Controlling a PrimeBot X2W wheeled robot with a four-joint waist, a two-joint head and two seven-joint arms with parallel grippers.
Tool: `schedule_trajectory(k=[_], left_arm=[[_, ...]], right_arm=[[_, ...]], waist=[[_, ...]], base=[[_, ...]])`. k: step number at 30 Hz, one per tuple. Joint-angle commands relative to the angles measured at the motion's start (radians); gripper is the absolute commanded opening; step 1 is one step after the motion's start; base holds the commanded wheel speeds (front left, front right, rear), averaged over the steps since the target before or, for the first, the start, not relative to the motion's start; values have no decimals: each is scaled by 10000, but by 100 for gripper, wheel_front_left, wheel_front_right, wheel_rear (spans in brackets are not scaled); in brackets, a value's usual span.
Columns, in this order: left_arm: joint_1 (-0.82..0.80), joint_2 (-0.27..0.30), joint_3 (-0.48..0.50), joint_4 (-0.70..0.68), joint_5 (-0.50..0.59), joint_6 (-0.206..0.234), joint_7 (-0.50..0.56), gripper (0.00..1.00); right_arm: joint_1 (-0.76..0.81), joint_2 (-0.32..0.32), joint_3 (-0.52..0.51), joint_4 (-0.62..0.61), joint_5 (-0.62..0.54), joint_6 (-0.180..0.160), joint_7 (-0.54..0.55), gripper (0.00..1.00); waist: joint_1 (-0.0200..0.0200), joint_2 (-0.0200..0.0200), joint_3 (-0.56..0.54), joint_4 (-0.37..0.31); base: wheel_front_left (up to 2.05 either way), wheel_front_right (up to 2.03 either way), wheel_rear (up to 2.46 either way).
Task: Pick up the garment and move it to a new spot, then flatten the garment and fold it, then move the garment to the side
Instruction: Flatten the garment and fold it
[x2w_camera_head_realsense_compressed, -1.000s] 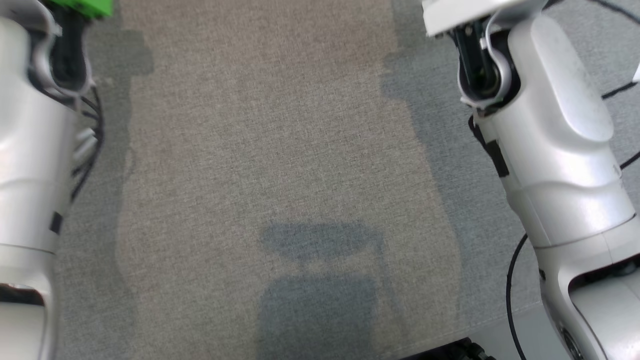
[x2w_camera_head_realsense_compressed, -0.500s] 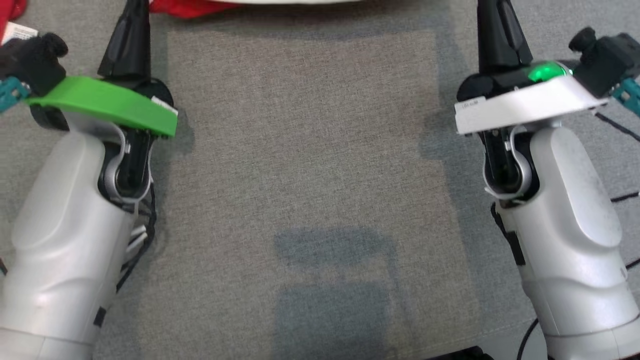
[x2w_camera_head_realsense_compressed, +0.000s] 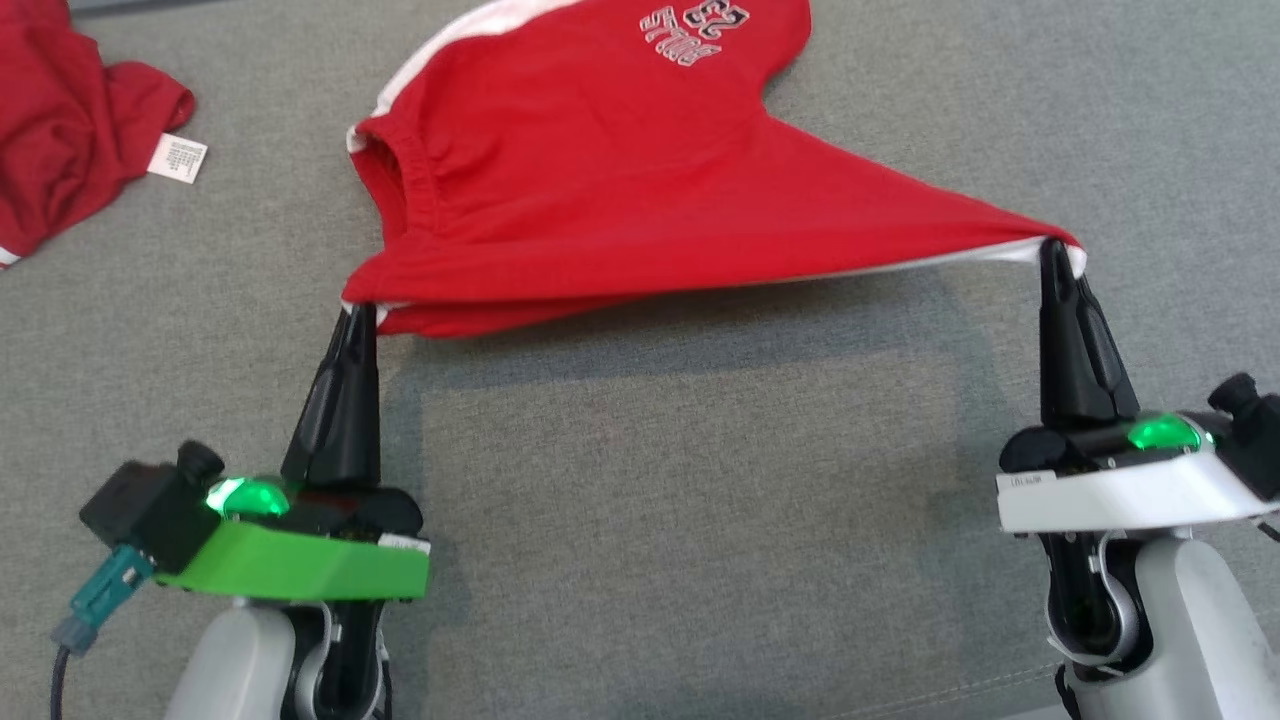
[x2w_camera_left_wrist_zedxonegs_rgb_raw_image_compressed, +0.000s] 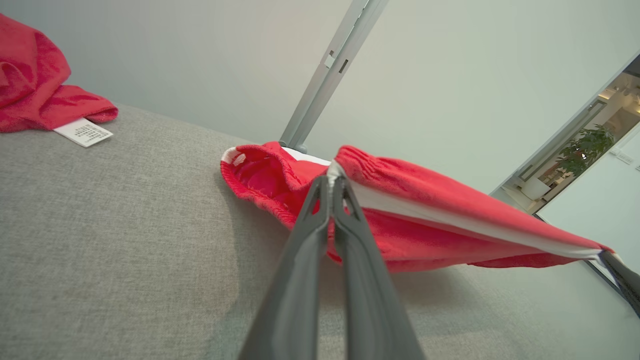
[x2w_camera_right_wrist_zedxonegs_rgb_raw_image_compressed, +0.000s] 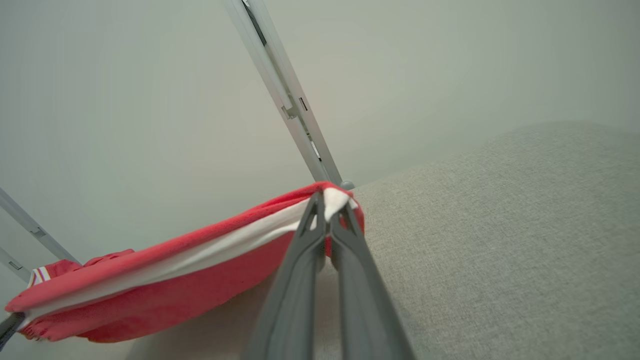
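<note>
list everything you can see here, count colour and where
held garment: 1, red with white trim and white lettering, stretched above the surface between both grippers
other garment: 1, red, crumpled on the surface at far left
label: 1, white, on the other garment's edge
surface: 1, grey cloth, under everything
metal post: at least 1, grey, rising beyond the held garment
plant: 1, green, far off through an opening
plug: 1, teal, on a cable at the left wrist
left gripper: 1, dark fingers, green mount, shut on the held garment's left corner
right gripper: 1, dark fingers, white mount, shut on its right corner
</note>
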Motion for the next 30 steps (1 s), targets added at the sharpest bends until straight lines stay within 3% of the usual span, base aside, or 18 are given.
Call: schedule_trajectory(k=[1,2,7,15,23,30], left_arm=[[534,-114,218,-284,162,81,-38,0],[1441,-346,371,-848,362,90,-40,0],[2768,-659,334,-1852,875,93,-39,0],[4217,-438,222,-3057,950,264,148,0],[3980,-726,-281,-2216,625,213,622,0],[2879,-1001,-441,-692,305,122,913,0]], right_arm=[[445,-93,-178,-197,21,-20,-50,0],[1128,-68,-273,-579,44,-21,-51,0],[2232,-72,-197,-1420,-28,-20,-49,0],[3198,-183,-398,-2574,-176,-20,567,0],[2714,-94,-619,-1446,-70,-17,1206,0],[1352,-540,-667,188,-43,-17,1601,0]], waist=[[1,0,-857,131],[1,0,-1349,126],[1,0,-2151,149],[1,0,-2411,240],[1,0,-2270,672],[1,0,-1938,1220]], base=[[0,0,0],[0,0,0],[0,0,0],[0,0,0],[0,0,0],[0,0,0]])
